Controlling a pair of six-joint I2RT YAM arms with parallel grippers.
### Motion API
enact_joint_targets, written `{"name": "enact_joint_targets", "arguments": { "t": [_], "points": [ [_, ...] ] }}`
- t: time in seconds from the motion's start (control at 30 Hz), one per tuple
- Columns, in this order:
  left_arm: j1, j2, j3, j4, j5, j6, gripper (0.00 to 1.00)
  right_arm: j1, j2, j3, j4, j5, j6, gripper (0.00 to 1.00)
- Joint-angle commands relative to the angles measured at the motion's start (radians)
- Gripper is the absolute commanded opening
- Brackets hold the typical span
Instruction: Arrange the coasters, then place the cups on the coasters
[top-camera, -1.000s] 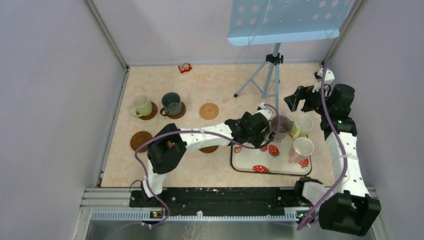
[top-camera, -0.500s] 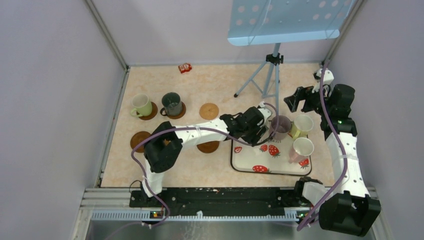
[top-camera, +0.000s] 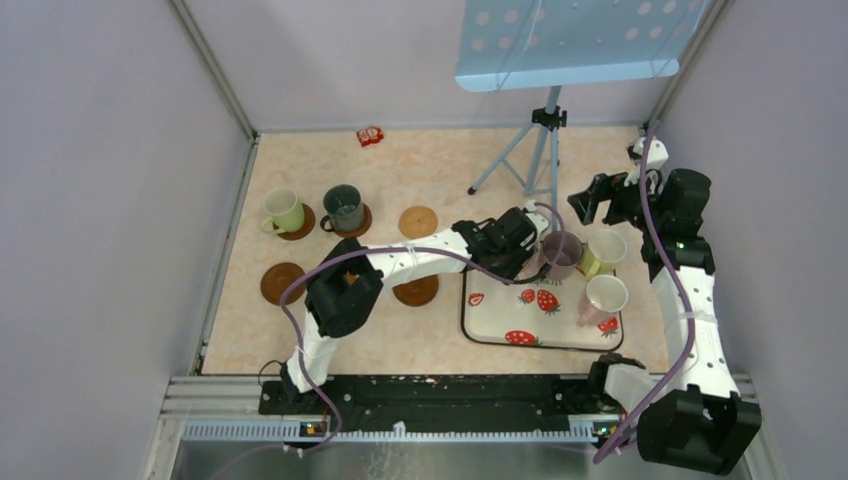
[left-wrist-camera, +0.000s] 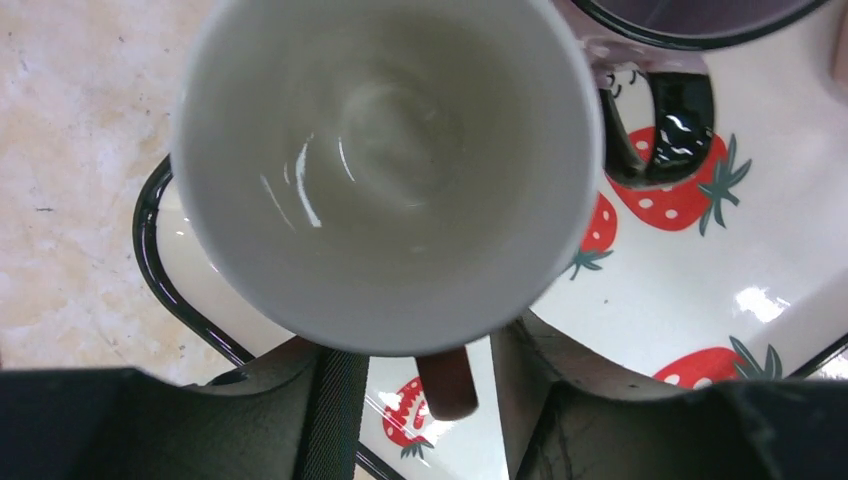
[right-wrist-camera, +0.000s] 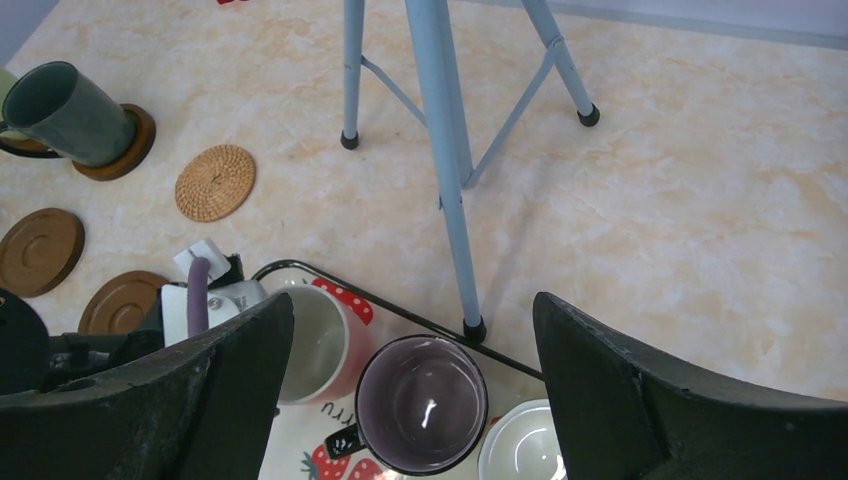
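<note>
The coasters are judged to be laid out already. A yellow-green handled cup and a dark green handled cup are each seated on a brown disc at the far left of the table. A tan woven round coaster and a dark brown grooved coaster lie bare.

The step in hand is taken to be the pick of a third cup. The left end effector is set at the pink handled cup with the pale inside, which stands at the left end of the white strawberry-print tray. Its jaws are held part-way apart astride the handle, a gap on each side, so nothing is gripped yet. The right end effector is spread wide and empty above the tray's far edge.

Next, the handle must be clamped. The cup must then be lifted clear of the tray rim and the neighbouring mauve cup, and set on a bare coaster.
</note>
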Motion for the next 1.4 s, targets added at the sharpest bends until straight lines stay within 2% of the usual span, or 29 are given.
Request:
{"name": "enact_joint_targets", "arguments": {
  "t": [0.0,0.1,0.27,0.33,0.43,0.53,0.77,0.87,1.13,1.37],
  "points": [
    [0.022,0.016,0.059,-0.007,0.009,-0.006,0.49,-0.015,-0.026,0.001,0.021,-0.013,-0.016,0.88],
    [0.035,0.039,0.088,-0.029,0.024,-0.01,0.37,-0.015,-0.026,0.001,0.021,-0.013,-0.016,0.88],
    [0.058,0.051,0.112,-0.058,0.08,-0.024,0.08,-0.015,-0.026,-0.001,0.021,-0.012,-0.02,0.88],
    [0.057,0.038,0.11,-0.06,0.079,-0.014,0.0,-0.015,-0.026,-0.003,0.022,-0.013,-0.022,0.88],
    [0.057,-0.001,0.096,-0.057,0.079,-0.007,0.0,-0.015,-0.024,-0.004,0.023,-0.017,-0.022,0.88],
    [0.058,-0.074,0.061,-0.026,0.017,0.003,0.0,-0.015,-0.021,-0.005,0.022,-0.023,-0.025,0.88],
    [0.06,-0.343,-0.135,0.218,-0.126,0.083,0.0,-0.015,-0.019,-0.008,0.022,-0.025,-0.034,0.88],
    [0.079,-0.416,-0.181,0.236,-0.156,0.104,0.0,-0.015,-0.019,-0.011,0.021,-0.026,-0.036,0.88],
    [0.29,-0.554,-0.357,0.319,-0.012,0.118,0.0,-0.015,-0.018,-0.017,0.024,-0.039,-0.039,0.88],
    [0.415,-0.626,-0.508,0.431,0.094,0.215,0.0,-0.015,-0.012,-0.022,0.024,-0.057,-0.045,0.88]
  ]
}}
